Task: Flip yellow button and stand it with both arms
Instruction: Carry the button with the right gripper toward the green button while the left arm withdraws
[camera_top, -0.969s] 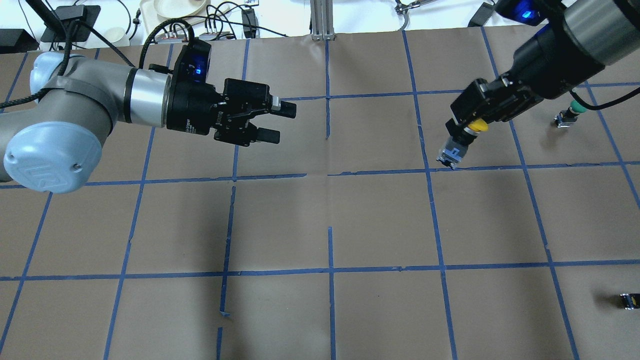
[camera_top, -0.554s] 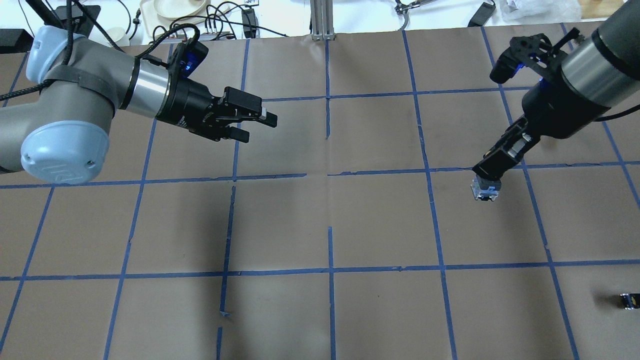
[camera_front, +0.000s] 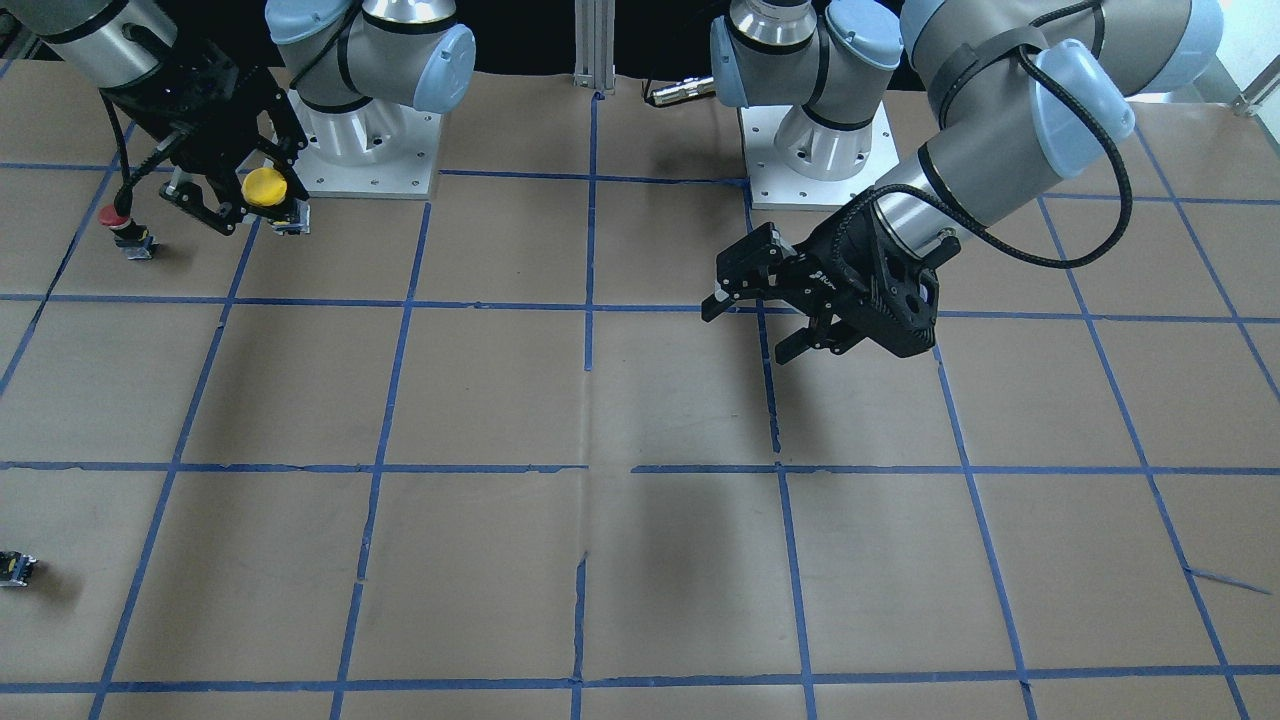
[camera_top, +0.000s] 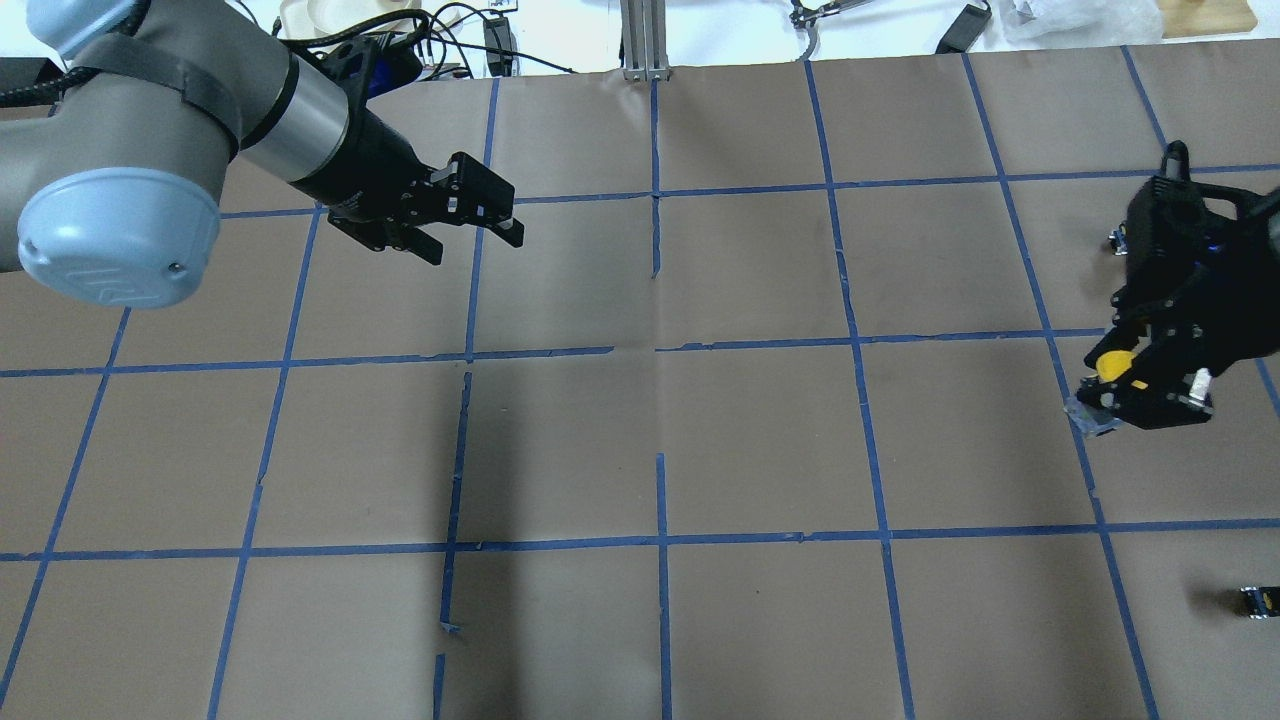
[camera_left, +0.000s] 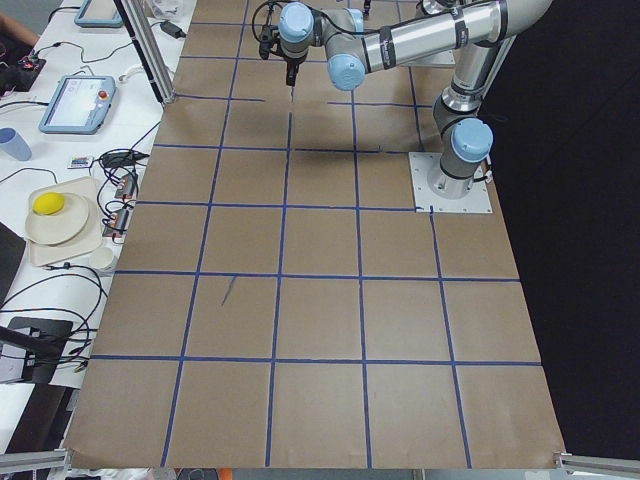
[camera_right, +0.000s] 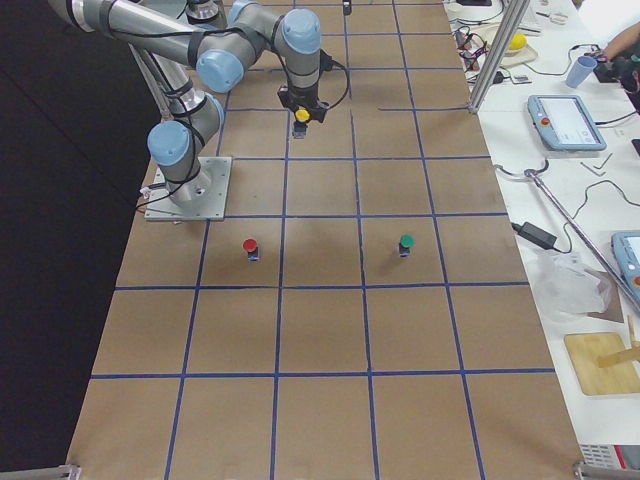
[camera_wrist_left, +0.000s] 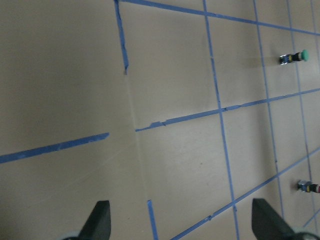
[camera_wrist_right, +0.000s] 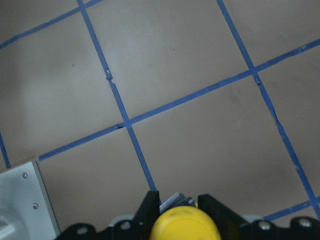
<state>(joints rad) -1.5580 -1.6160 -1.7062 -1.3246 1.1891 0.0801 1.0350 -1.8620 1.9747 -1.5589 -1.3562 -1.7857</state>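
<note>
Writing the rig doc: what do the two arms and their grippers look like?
The left arm and right arm are silver-grey tubes with light blue joint caps. A black braided cable runs along the left arm. The left gripper and right gripper are black, two-fingered.

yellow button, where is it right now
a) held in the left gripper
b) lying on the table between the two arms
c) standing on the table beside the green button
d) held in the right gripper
D: the yellow button sits clamped between the fingers of the right gripper, off the table, while the left gripper is open and empty.
</note>
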